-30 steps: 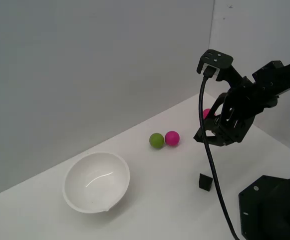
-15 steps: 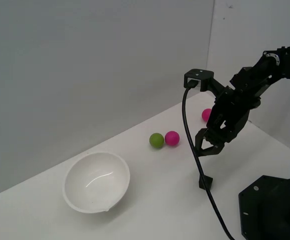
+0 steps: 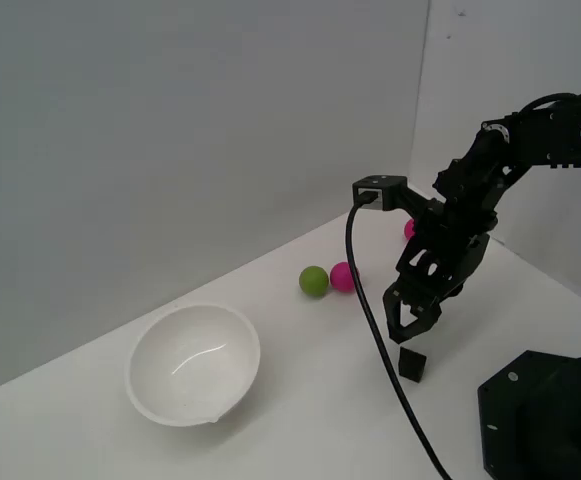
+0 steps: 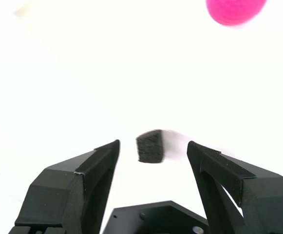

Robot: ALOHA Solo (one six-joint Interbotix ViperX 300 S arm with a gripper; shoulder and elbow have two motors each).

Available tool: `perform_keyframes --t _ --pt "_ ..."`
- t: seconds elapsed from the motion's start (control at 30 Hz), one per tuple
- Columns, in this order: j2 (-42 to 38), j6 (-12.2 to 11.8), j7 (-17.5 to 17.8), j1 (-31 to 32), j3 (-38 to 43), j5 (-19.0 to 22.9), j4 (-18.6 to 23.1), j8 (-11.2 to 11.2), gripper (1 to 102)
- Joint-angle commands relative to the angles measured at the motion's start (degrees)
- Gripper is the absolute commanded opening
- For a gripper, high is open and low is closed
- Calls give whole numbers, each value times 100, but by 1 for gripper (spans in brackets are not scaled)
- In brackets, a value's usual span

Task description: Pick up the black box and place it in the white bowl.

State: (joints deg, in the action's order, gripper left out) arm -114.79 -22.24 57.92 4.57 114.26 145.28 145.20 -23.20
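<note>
Gripper (image 3: 407, 331) lowered, black box (image 4: 150, 146) between spread fingers (image 4: 104, 158)

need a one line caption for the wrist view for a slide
Open gripper poised over the black box, which sits between its fingers untouched on the white table, a pink ball beyond.

black box (image 3: 412, 363): tiny matte cube, resting on the table
white bowl (image 3: 194, 364): wide, glossy, upright, well apart from cube

Black box (image 3: 412, 362) — matte; white bowl (image 3: 194, 364); green ball (image 3: 314, 281), pink balls (image 3: 342, 276)
</note>
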Motion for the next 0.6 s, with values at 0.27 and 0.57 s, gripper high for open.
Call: perform_keyframes --t 0.27,0.57 --pt "404 -404 -35 272 -369 -70 -62 -62 76" --pt "870 26 -62 220 -826 -35 -26 -62 76"
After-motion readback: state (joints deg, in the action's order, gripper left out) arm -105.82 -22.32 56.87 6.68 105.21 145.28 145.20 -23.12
